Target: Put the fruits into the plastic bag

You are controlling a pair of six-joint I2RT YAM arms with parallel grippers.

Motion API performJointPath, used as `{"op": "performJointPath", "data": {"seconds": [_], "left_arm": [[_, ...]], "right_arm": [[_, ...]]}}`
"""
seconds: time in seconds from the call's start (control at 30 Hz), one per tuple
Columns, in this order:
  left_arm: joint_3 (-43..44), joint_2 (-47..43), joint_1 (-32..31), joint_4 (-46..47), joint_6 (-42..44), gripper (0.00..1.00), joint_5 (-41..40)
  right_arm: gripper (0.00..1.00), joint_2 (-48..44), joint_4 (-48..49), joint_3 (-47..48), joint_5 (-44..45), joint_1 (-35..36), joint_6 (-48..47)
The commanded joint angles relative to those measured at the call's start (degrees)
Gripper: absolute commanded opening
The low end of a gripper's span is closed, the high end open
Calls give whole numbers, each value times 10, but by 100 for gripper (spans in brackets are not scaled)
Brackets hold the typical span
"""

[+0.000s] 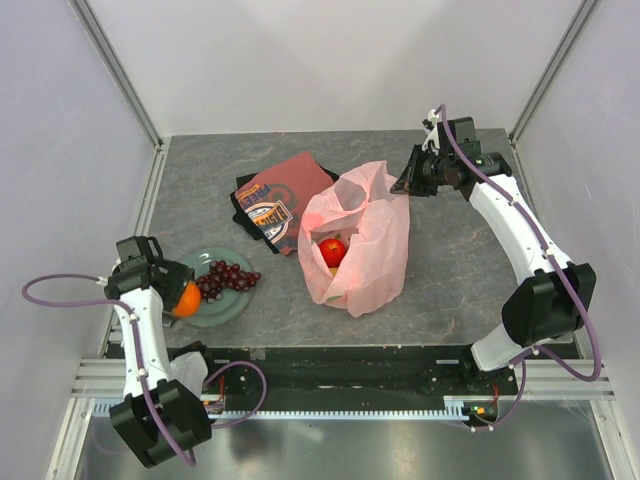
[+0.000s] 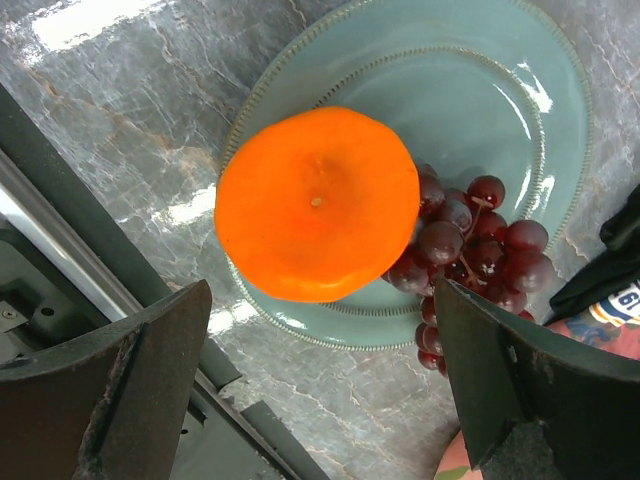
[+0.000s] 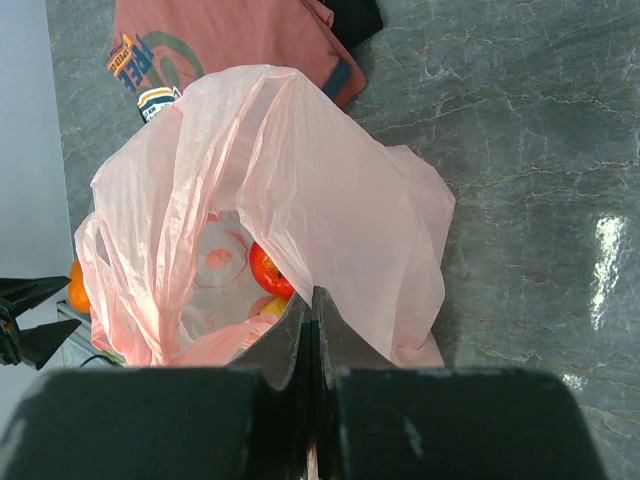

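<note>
Top view, with both wrist views. The plastic bag (image 1: pixel 375 240) stands at mid-table with its mouth open toward the arm bases; all places below are given from it. The folded red printed cloth (image 1: pixel 285 195) lies just beside the bag, on its far left side. The pale green plate (image 1: pixel 225 305) sits well apart from the bag, on the left arm's side.

The right gripper (image 1: pixel 410 180) is at the bag's far right edge. Its fingers are pressed together, seemingly pinching a fold of the film to hold the mouth up. The left gripper (image 2: pixel 322 290) hangs over the plate with its fingers spread wide and nothing between them.

The orange (image 2: pixel 318 203) rests on the plate's near rim, directly below and between the spread fingers, not yet touched. The red apple (image 1: pixel 333 251) already lies inside the bag, with a yellow fruit (image 3: pixel 262 306) touching it. The grapes (image 2: pixel 470 250) lie on the plate's bag-facing side, touching the orange.

Step in hand, as judged: picking up the orange. The next move calls for a straight descent, then closing on the orange without catching the grapes.
</note>
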Motion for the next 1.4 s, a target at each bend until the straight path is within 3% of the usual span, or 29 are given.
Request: {"op": "performJointPath", "data": {"seconds": [0.0,0.73,0.83,0.93,0.97,1.07,1.37], "left_arm": [[-23,5,16,21,-35,99,8],[-66,45,52,136,-43,99,32],[-69,46,53,140,-41,91,33],[-72,42,54,138,-39,70,35],[-73,40,54,136,-39,58,36],[-73,35,54,136,-35,47,37],[-53,21,54,114,-16,42,5]], "right_arm": [[0,4,21,-1,-3,-1,5],[0,-2,19,-3,7,-3,7],[0,-3,20,-3,9,-1,7],[0,-3,19,-2,11,-1,8],[0,-3,20,-2,11,-2,8],[0,-3,20,-1,12,-1,8],[0,-3,20,0,11,-2,10]]}}
